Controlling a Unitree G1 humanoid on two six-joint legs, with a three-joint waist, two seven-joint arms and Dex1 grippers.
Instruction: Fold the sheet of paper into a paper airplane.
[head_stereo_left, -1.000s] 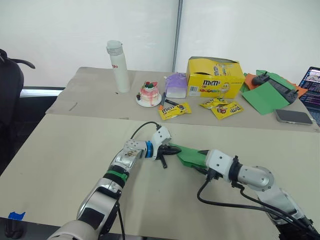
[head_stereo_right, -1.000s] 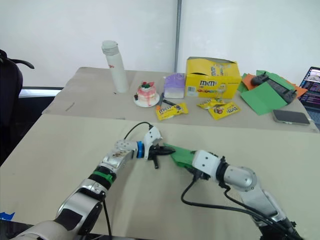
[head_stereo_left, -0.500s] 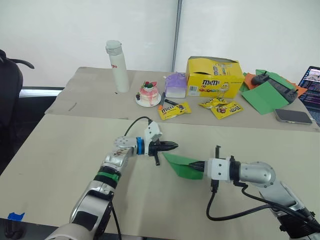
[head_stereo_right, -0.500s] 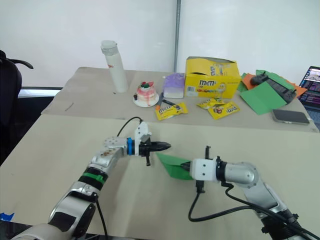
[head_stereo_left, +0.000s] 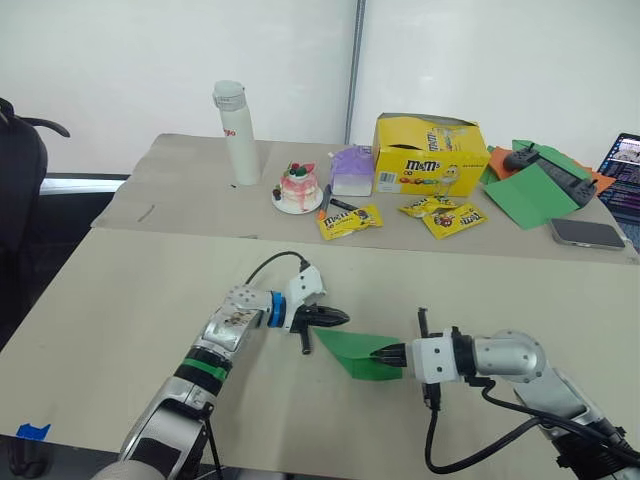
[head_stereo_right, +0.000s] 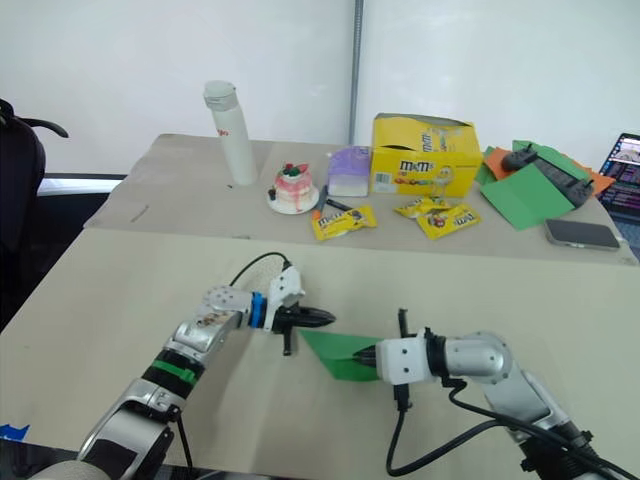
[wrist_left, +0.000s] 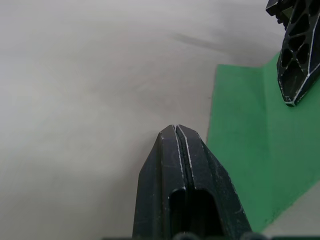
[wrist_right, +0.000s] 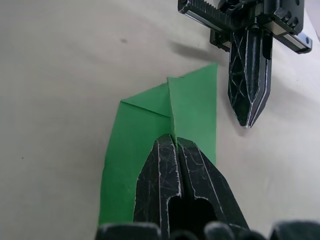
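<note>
A wide tan table (head_stereo_left: 120, 300) is carrying everything. At its far side a yellow candy box (head_stereo_left: 428, 155) is standing beside a white bottle (head_stereo_left: 236, 132) and a flat green sheet (head_stereo_left: 530, 195) lying over orange paper. Nearer the robot, the paper airplane (head_stereo_left: 355, 353), a partly folded bright green wedge, is lying on the tabletop between the two arms. The right gripper (wrist_right: 174, 142) is pinching the upright centre fold of that wedge with its fingers pressed together. The left gripper (wrist_left: 176, 131) is sitting just beside the wedge's pointed end with its fingers closed on nothing
</note>
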